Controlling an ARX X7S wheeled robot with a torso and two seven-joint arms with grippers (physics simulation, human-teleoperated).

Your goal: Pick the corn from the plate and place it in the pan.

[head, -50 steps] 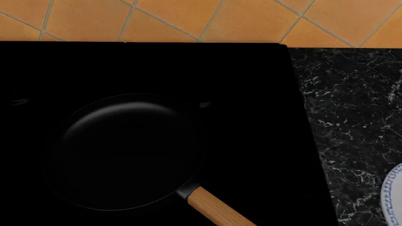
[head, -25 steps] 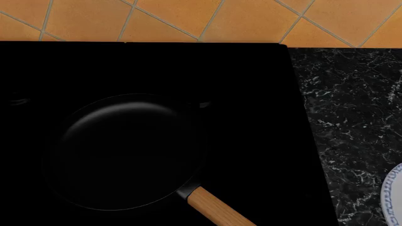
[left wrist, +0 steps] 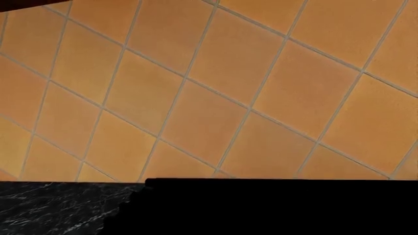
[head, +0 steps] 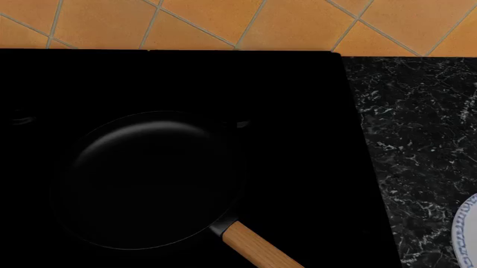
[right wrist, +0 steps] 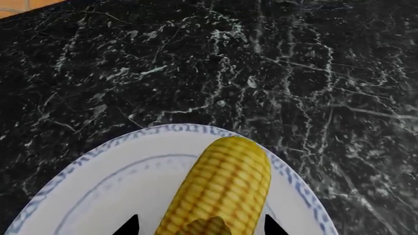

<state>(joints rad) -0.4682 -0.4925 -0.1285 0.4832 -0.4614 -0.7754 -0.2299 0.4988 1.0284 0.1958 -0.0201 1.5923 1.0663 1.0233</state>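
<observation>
The corn (right wrist: 225,186) is a yellow cob lying on the white, blue-rimmed plate (right wrist: 111,181) in the right wrist view. My right gripper (right wrist: 200,228) is open, with one black fingertip (right wrist: 130,226) on each side of the cob, low over the plate. The black pan (head: 149,178) sits empty on the cooktop in the head view, its wooden handle (head: 257,248) pointing toward the front right. Only the plate's edge (head: 463,229) shows at the head view's right border. Neither gripper shows in the head view, and the left gripper is out of view.
The black cooktop (head: 298,111) lies under the pan. The dark marble counter (head: 417,139) runs to its right and holds the plate. An orange tiled wall (head: 223,22) stands behind; the left wrist view faces this wall (left wrist: 228,88).
</observation>
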